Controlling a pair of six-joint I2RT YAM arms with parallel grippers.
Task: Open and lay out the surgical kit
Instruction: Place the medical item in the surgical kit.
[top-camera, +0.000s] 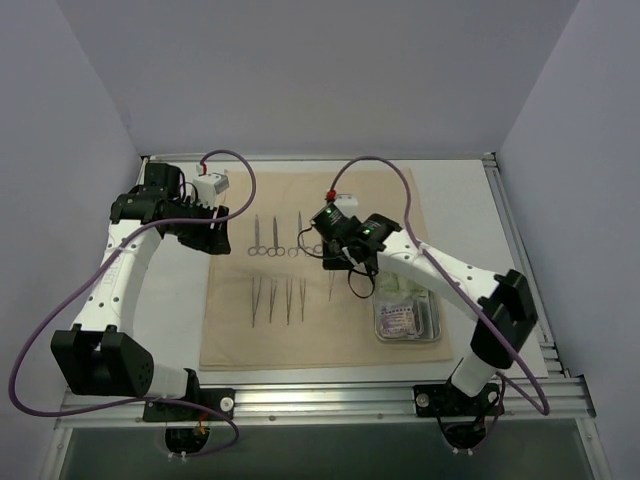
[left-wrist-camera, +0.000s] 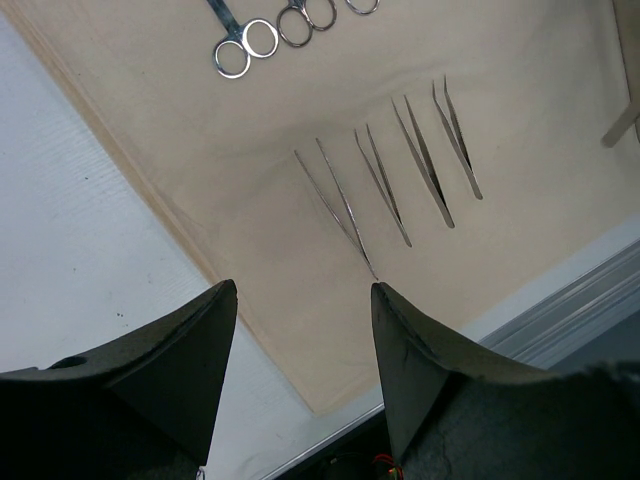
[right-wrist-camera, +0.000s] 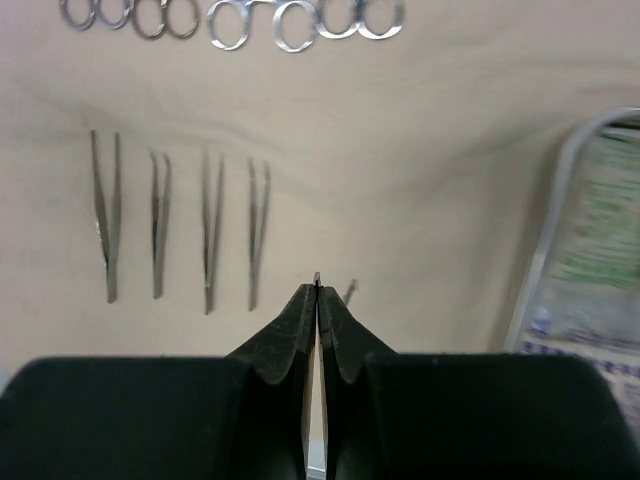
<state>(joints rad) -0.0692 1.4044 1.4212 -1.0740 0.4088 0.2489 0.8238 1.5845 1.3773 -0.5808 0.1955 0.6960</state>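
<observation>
The surgical kit lies opened out: a beige cloth (top-camera: 310, 330) spread flat, a row of ring-handled clamps (top-camera: 272, 236) across its far half, and a row of tweezers (top-camera: 272, 301) nearer me. My right gripper (top-camera: 333, 262) moves fast, well above the cloth right of that row, shut on another pair of tweezers (top-camera: 330, 285). In the right wrist view its steel tip (right-wrist-camera: 317, 277) pokes out between the closed fingers of the right gripper (right-wrist-camera: 317, 292). My left gripper (top-camera: 215, 238) hangs open and empty over the cloth's left edge (left-wrist-camera: 130, 150). The left gripper (left-wrist-camera: 300, 305) looks down on the tweezers (left-wrist-camera: 385, 190).
A steel tray (top-camera: 436, 322) with pale packets (top-camera: 400, 315) sits on the cloth's right edge, just right of my right gripper; its rim (right-wrist-camera: 560, 200) shows in the right wrist view. White table (top-camera: 470, 220) surrounds the cloth, with a metal rail (top-camera: 330, 395) along the near edge.
</observation>
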